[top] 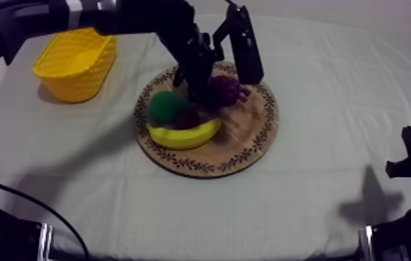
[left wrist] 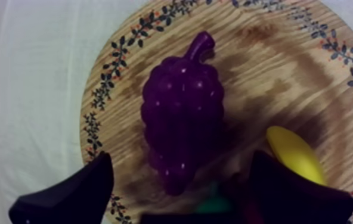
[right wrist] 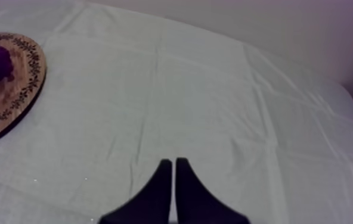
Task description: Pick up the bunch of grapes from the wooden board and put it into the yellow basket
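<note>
Early in the task, by judgement: nothing lifted yet, nothing put away. On the table cloth (top: pixel 319 160), near the middle, the round wooden board (top: pixel 250 135) with all the fruit on it. At the far left, well apart from it, the yellow basket (top: pixel 76 69), with nothing visible inside. On the far half of the board, the bunch of grapes (top: pixel 225 89), lying flat, stem toward the rim. Over it, the left gripper (left wrist: pixel 182 158), fingers spread wide, one at each side of the pointed end of the bunch, not touching it as far as can be seen. Low at the right side of the table, the right gripper (right wrist: pixel 173 164), fingers pressed together on nothing. Left to do: closing on the grapes, lifting, carrying to the basket, letting go.

For moving: wide bare cloth between board and basket, with no thing in the way. Probably a good lift needed first, to pass over the basket's wall. Tighter on the near side of the grapes: banana (top: pixel 180 135) along the near rim, green pear (top: pixel 165 105) and small red fruit (top: pixel 189 118) just beside the bunch, close to one finger. Free wood on the other side, toward the patterned rim.
</note>
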